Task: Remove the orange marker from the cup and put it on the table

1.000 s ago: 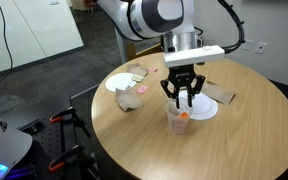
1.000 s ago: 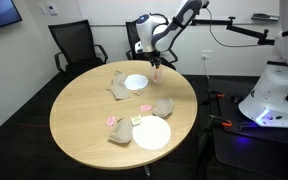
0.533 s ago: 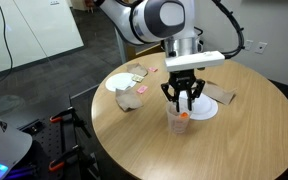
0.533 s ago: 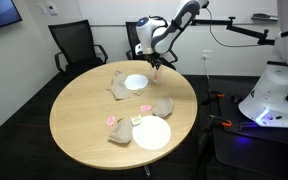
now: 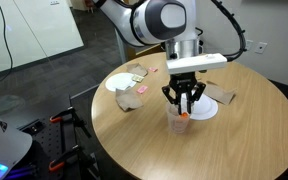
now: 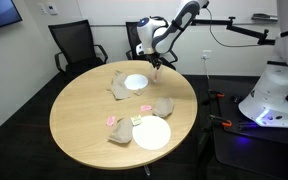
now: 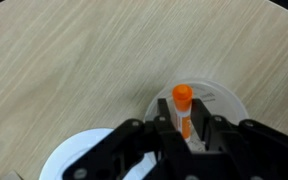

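Hand (image 7: pixel 188 126) straddles the orange marker (image 7: pixel 182 97) inside the cup (image 7: pixel 230 106); whether it is clamped, I cannot tell. A skewed lift could topple the cup.

Exterior views, 2 white paper plates noted: far plate (image 6: pixel 136 82) and near plate (image 6: pixel 151 132), well apart. We count 3 crumpled brown paper wads: first wad (image 6: pixel 118 89) touching the far plate's edge, second wad (image 6: pixel 164 107) between the plates, third wad (image 6: pixel 121 132) just beside the near plate. Small pink scrap (image 6: pixel 111 121) lies near the third wad. Behind, 2 black office chairs: one chair (image 6: pixel 72 45), another chair (image 6: pixel 141 35). Whiteboard (image 5: pixel 34 30) on the wall. White rounded machine (image 6: pixel 272 85) stands off to the side. In the wrist view, we see part of 1 plate rim (image 7: pixel 69 160).
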`<act>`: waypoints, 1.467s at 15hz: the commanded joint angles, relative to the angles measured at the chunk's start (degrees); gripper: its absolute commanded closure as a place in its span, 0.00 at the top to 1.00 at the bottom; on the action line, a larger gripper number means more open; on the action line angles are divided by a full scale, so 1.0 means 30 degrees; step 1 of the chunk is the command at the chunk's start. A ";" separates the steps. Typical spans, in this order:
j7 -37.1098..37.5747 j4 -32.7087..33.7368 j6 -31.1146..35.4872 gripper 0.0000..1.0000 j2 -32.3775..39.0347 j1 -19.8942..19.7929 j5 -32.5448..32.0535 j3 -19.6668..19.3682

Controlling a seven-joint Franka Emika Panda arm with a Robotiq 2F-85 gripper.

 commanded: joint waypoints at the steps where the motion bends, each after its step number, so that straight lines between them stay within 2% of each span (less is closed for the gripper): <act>1: -0.0456 -0.0069 -0.0149 0.31 -0.0049 -0.0321 -0.0418 0.0163; 3: -0.0476 -0.0141 -0.0155 0.33 -0.0046 -0.0352 -0.0531 0.0153; 4: -0.0483 -0.0193 -0.0137 0.26 -0.0062 -0.0367 -0.0598 0.0143; 5: -0.0443 -0.0249 -0.0132 0.09 -0.0088 -0.0358 -0.0664 0.0130; 7: -0.0443 -0.0405 -0.0172 0.00 -0.0229 -0.0344 -0.0767 0.0132; 9: -0.0390 -0.0555 -0.0315 0.05 -0.0488 -0.0260 -0.0858 0.0138; 15: -0.0442 -0.1499 -0.0567 0.05 -0.1915 -0.0004 -0.1372 0.0180; 22: -0.0907 -0.3062 -0.0452 0.05 -0.4856 0.0068 -0.1220 0.0483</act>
